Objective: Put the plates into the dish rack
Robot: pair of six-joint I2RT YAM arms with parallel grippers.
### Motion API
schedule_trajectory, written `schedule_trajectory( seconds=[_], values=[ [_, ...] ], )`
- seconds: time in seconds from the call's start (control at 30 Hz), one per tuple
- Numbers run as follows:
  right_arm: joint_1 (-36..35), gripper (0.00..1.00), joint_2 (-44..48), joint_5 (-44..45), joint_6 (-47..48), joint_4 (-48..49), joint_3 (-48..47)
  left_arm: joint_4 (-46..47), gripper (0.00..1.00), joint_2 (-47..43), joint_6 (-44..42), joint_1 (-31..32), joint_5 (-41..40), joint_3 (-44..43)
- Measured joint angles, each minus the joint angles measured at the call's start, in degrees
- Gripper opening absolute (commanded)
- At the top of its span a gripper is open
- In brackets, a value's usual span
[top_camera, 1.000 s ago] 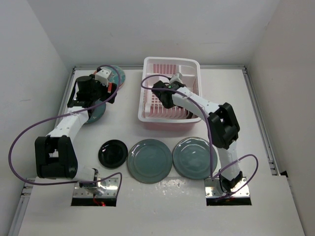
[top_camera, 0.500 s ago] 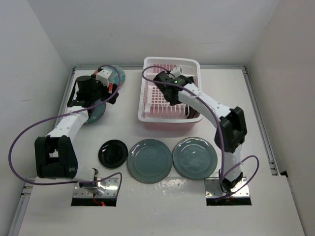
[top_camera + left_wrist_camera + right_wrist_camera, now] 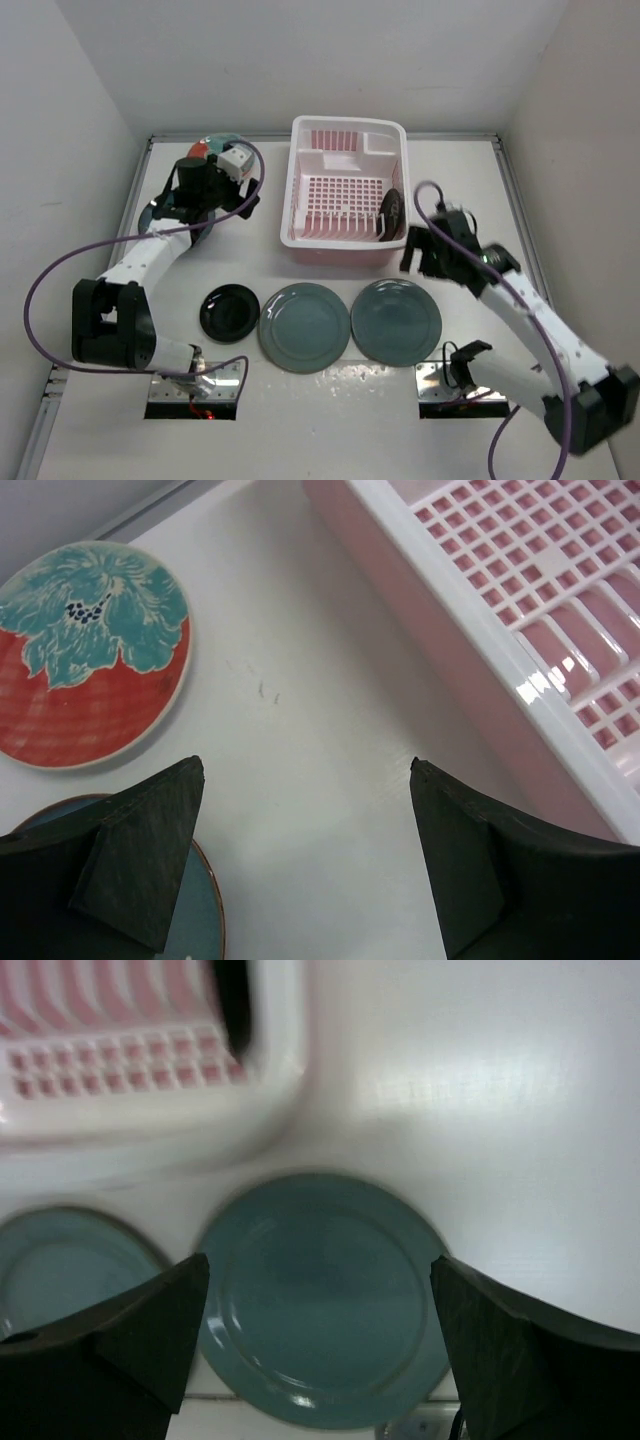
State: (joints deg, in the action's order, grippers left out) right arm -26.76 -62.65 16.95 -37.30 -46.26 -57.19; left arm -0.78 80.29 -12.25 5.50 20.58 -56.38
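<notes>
Left end effector: spread wide, holding nothing, poised over bare bench between the far-left plates and the dish rack.
Far-left plates: red plate flat near the back edge; darker teal plate flat under the left finger, apart from the red one.
Left step, by the look of it: picking up one of these two. Slide a finger under the rim from the open bench side, pinch, then tip upright before crossing the rack wall.
Front row: small black plate, left grey-teal plate, right grey-teal plate, all flat, the two grey-teal ones close beside each other.
Dish rack: mid-bench towards the back, mostly unfilled; one dark plate on edge at its front right corner.
Right end effector: spread, empty, hanging above the right grey-teal plate, just outside the rack's front wall.
Right step, likely: descend onto that plate's right or near rim, away from its neighbour.
In the way: raised rack rim for both arms; the standing dark plate, narrowing the right-hand slots; purple cables looping beside the arms.
</notes>
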Motion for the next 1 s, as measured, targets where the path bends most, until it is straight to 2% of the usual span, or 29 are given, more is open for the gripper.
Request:
schedule_trajectory(
  seconds=[0.07, 0.17, 0.27, 0.37, 0.43, 0.53, 0.63, 0.67, 0.73, 0.8, 0.9, 1.0],
  values=[
    [3.1, 0.93, 9.0, -5.7, -3.6, 2.5, 13.7, 0.0, 0.90, -1.0, -0.6, 1.4, -1.0, 1.0],
    [6.9, 0.95, 18.0, -11.1, -8.4, 5.2, 29.6, 0.0, 0.91, -3.3, -1.0, 3.5, -2.8, 3.6],
    [10.7, 0.95, 18.7, -15.3, -10.8, 7.1, 37.2, -0.7, 0.91, -5.7, -1.4, 5.3, -4.2, 6.0],
    [14.1, 0.95, 15.1, -18.9, -10.4, 10.4, 37.0, -2.1, 0.91, -7.8, -1.6, 6.3, -5.5, 7.1],
    [16.2, 0.95, 12.3, -21.5, -9.7, 11.1, 35.6, -3.3, 0.94, -9.5, -1.1, 6.8, -6.2, 7.5],
    [18.7, 0.93, 10.8, -22.7, -7.9, 11.5, 34.8, -5.4, 0.93, -11.1, 1.1, 6.6, -7.9, 7.5],
    [19.5, 0.93, 10.4, -23.1, -6.1, 11.0, 34.0, -11.2, 0.94, -10.8, 1.6, 4.2, -5.1, 5.9],
    [19.5, 0.93, 10.4, -23.1, -5.6, 10.5, 33.3, -14.6, 1.00, -10.6, -0.3, 3.1, -3.4, 4.8],
    [19.4, 0.93, 10.4, -23.2, -4.1, 9.6, 31.3, -21.6, 1.00, -9.9, -6.0, 1.8, -0.1, 2.4],
    [19.1, 0.93, 10.4, -23.2, -2.4, 8.9, 28.6, -30.6, 1.00, -7.6, -16.0, 1.7, 2.8, -1.2],
    [19.0, 0.93, 10.4, -23.2, 0.2, 8.5, 23.9, -42.5, 1.00, -2.2, -30.4, 1.9, 3.6, -2.8],
    [18.6, 0.93, 10.4, -23.1, 2.3, 8.4, 20.6, -51.9, 1.00, 5.2, -40.2, 1.5, 3.0, -2.2]
  ],
)
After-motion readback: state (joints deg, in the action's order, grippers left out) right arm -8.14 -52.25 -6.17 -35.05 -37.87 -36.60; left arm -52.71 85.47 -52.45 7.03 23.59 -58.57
